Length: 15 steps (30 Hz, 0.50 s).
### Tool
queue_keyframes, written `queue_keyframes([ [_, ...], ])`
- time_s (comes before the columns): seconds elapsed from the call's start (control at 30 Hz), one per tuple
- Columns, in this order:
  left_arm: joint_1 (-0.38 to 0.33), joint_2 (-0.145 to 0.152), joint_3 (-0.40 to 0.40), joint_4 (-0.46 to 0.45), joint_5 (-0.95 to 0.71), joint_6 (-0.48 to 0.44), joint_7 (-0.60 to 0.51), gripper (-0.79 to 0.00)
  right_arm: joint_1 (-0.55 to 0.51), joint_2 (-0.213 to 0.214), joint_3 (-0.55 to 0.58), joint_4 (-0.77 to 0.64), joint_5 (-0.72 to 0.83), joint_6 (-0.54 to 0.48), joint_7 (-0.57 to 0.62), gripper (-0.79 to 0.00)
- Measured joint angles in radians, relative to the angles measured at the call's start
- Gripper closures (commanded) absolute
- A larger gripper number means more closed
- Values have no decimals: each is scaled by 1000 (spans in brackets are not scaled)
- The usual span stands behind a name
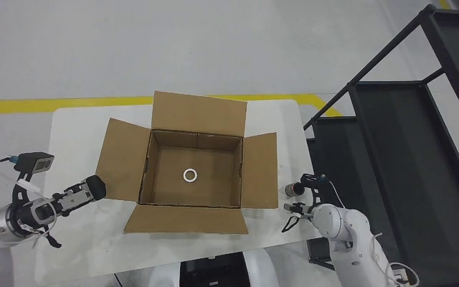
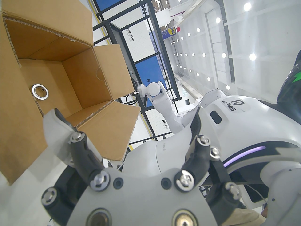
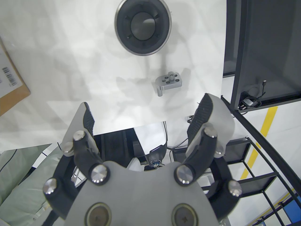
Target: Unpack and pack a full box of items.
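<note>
An open cardboard box (image 1: 193,161) stands mid-table with its four flaps spread. A small silver ring (image 1: 191,174) lies on its floor, and the left wrist view shows that ring (image 2: 40,92) inside the box (image 2: 77,71) too. My left gripper (image 1: 93,189) hovers off the box's left flap, open and empty (image 2: 127,128). My right gripper (image 1: 292,213) sits right of the box near the table's front edge, open and empty (image 3: 145,116). Just beyond its fingertips lie a small grey metal block (image 3: 168,82) and a round black part with a metal rim (image 3: 143,23), also visible from above (image 1: 294,189).
The white table (image 1: 86,129) has bare room left of the box. A black metal shelf rack (image 1: 401,129) stands close against the table's right side. The table's edge (image 3: 131,127) runs directly under my right gripper. A box flap corner (image 3: 11,81) lies beside it.
</note>
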Motion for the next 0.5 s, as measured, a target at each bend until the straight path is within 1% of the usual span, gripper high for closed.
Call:
queue_keyframes([
  [0.23, 0, 0, 0, 0, 0, 0, 0, -785, 54, 3, 17, 126, 68, -20, 21, -785],
  [0.37, 0, 0, 0, 0, 0, 0, 0, -785, 80, 4, 21, 198, 123, -44, -2, -785],
  [0.5, 0, 0, 0, 0, 0, 0, 0, -785, 102, 4, 11, 256, 145, -54, -33, -785],
])
